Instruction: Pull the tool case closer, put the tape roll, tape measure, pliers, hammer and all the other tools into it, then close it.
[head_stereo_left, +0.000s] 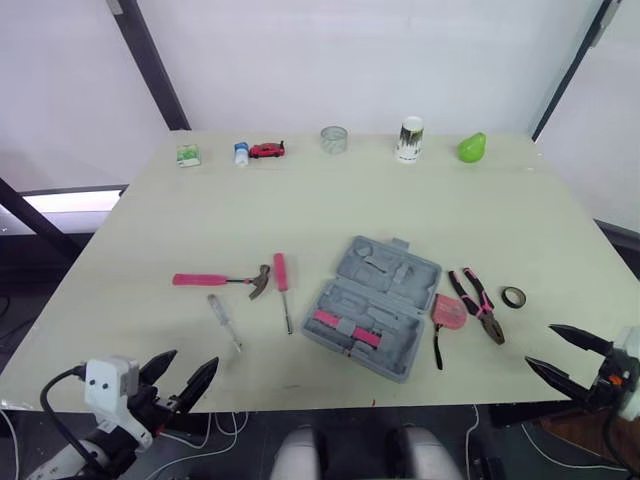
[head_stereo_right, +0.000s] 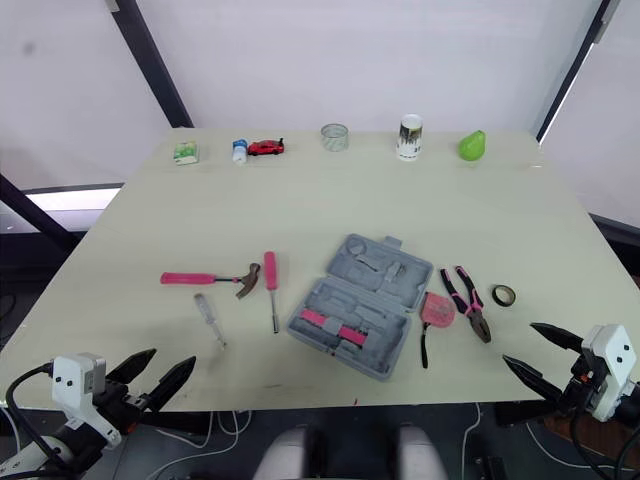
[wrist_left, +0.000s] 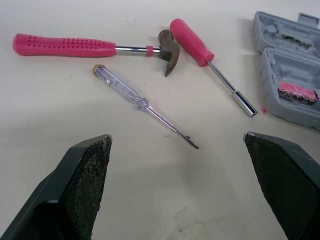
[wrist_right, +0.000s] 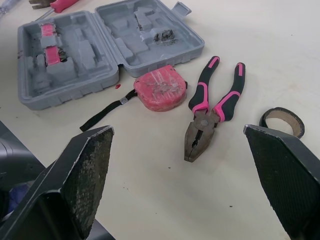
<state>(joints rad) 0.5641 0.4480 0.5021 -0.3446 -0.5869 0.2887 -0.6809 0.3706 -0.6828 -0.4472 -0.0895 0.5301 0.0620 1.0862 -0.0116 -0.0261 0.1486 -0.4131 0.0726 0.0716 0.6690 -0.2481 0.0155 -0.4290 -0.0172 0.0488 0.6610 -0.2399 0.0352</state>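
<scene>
The grey tool case lies open on the table near its front, with pink parts inside. Right of it lie a red tape measure with a black strap, pink-and-black pliers and a dark tape roll. Left of the case lie a pink-handled hammer, a pink screwdriver and a clear tester screwdriver. My left gripper is open at the table's front left edge. My right gripper is open off the front right corner. Both hold nothing.
Along the table's far edge stand a green box, a small bottle, a red toy car, a clear jar, a cup and a green pear.
</scene>
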